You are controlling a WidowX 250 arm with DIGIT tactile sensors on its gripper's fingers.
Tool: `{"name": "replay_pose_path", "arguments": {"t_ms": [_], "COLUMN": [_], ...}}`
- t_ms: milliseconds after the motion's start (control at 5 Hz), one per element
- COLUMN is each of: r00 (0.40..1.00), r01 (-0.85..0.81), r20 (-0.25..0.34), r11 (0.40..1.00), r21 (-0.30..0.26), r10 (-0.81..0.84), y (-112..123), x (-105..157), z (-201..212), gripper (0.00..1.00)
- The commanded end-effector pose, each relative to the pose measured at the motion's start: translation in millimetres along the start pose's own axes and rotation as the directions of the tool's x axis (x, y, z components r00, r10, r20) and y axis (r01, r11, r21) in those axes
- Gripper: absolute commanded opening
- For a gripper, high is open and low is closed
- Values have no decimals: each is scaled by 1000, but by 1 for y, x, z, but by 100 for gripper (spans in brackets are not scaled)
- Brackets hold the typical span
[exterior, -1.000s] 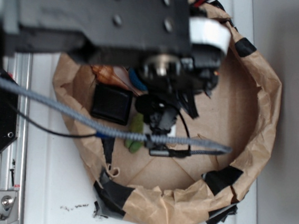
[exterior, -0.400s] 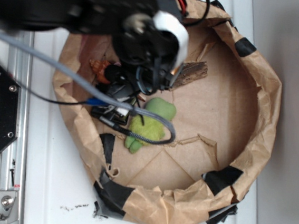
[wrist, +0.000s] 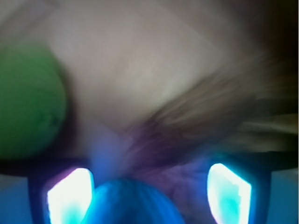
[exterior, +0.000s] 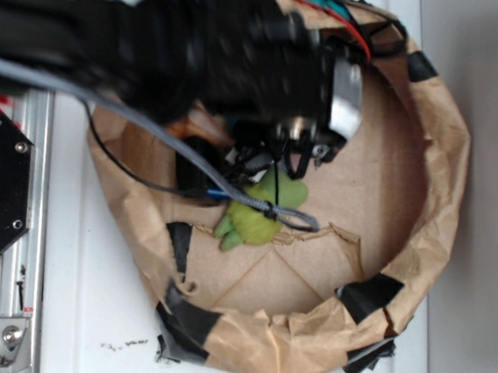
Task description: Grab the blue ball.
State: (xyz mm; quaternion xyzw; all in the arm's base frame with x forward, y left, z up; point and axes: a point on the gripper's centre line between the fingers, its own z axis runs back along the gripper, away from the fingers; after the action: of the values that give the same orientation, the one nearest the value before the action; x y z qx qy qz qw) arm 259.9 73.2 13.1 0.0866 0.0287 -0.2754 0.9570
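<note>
Hand (wrist: 148, 193): low inside the paper ring (exterior: 437, 205), fingers (wrist: 70, 196) glowing either side of the ball, apart; whether they press it I cannot tell.
Ball (wrist: 133, 203): blue, between the fingers at the wrist view's bottom edge.
Plush (exterior: 260, 212): green, just beside the hand.
Arm (exterior: 157, 45): blurred, covering the ring's far side.
Worktop (exterior: 87, 312): white.

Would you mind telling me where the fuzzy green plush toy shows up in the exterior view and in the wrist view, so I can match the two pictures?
Exterior view: the fuzzy green plush toy lies on the brown paper floor of the bowl, just below the blurred black arm, partly crossed by a grey cable.
Wrist view: it fills the left edge, upper-left of the small teal-blue round ball.
Shared landmark: the brown paper bowl floor beside the toy.
</note>
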Motion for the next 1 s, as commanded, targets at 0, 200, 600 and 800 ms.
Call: {"name": "replay_pose_path", "arguments": {"t_ms": [0,200,600,800], "r00": [994,980,967,975], "r01": [3,-35,-97,-160], "r20": [106,198,236,171], "r11": [1000,999,995,981], "r21": [15,25,4,105], "r10": [-4,29,93,141], "y": [4,9,13,4], "x": [-4,2,21,32], "z": [47,93,141,150], "gripper": [0,0,0,0]}}
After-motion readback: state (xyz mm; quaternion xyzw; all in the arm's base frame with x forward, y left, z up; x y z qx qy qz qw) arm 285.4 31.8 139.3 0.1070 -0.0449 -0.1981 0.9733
